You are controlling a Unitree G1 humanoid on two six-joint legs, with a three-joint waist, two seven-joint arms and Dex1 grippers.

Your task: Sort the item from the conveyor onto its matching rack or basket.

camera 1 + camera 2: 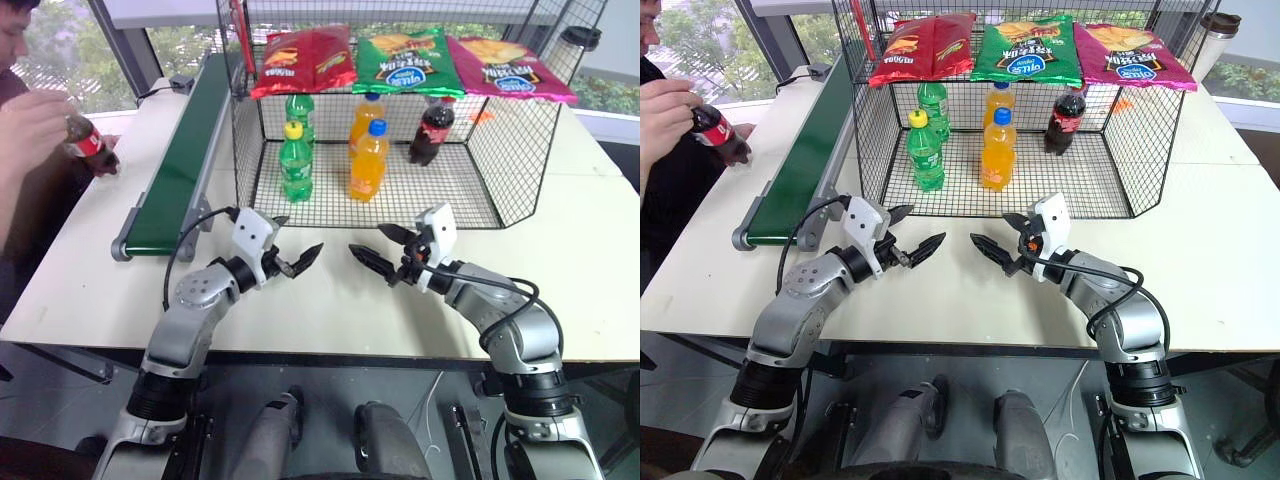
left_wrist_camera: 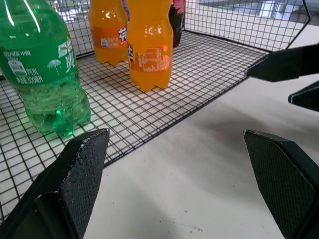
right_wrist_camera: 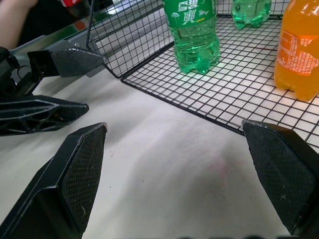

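While both arms hang level over the near half of the table, we note the left gripper with its two black fingers spread wide and nothing between them. The right gripper is likewise wide apart and empty, its tips facing the left one's across a bare patch of tabletop.

We find the cola bottle off the belt: a person's hand holds it tilted above the table's far left corner, just beside the conveyor. The conveyor runs along the left side of the table from the near left toward the far edge, its near roller end close to the left arm.

The wire cage sits on the far middle of the table, its open front edge just beyond both grippers. On its grid floor we count two green soda bottles at the left, two orange soda bottles in the middle, and a second cola bottle upright toward the back right. Three chip bags lie across the cage's top shelf.
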